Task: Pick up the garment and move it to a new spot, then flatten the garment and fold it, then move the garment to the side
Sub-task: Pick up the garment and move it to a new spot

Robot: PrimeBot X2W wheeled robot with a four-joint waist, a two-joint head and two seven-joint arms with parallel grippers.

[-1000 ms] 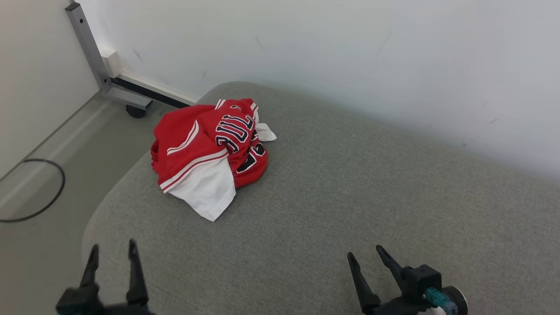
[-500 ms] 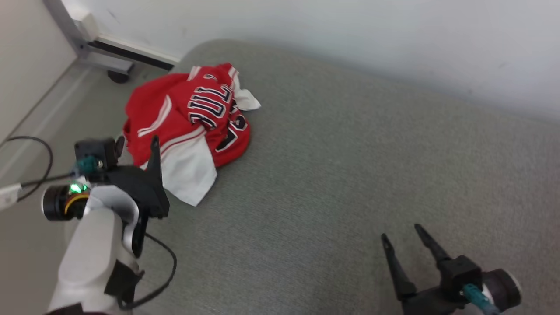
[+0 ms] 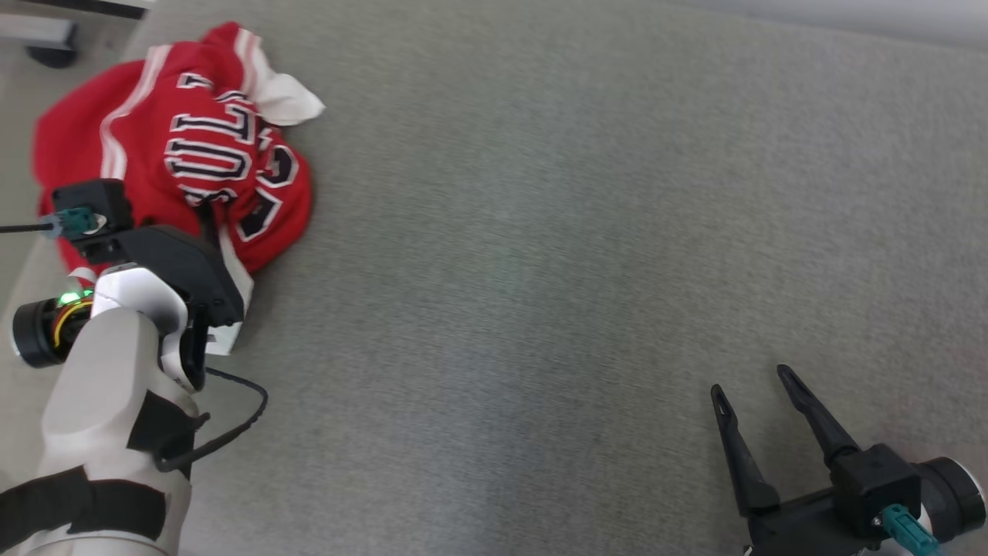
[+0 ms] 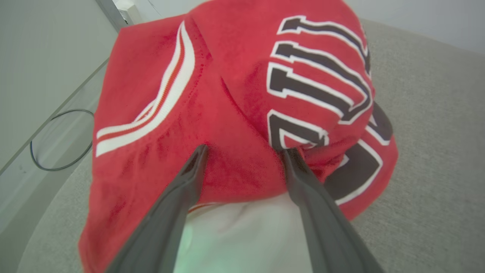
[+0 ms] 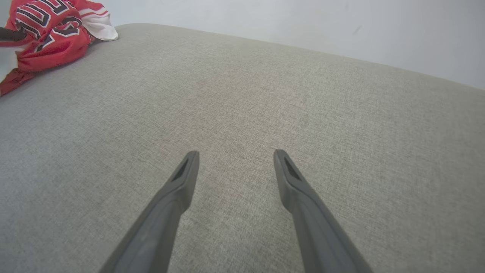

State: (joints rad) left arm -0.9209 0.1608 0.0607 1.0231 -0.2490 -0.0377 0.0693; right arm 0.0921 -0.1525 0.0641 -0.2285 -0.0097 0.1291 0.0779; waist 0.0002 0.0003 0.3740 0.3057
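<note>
The garment is a red jersey with white trim and dark lettering, lying crumpled near the far left corner of the grey cushion. My left gripper is at its near side, open. In the left wrist view its two fingertips straddle a raised red fold of the garment, the left gripper touching the cloth with white fabric under it. My right gripper hangs open over bare cushion at the lower right, far from the garment. Nothing is between the right gripper's fingers.
The cushion's left edge drops to a pale floor where a black cable loop lies. A metal frame leg with a dark caster stands beyond the garment. A white wall runs along the cushion's far side.
The head camera has tilted down and the scene has shifted. My left arm has come up from the lower left to the garment's near side. The right gripper stays open at the lower right.
</note>
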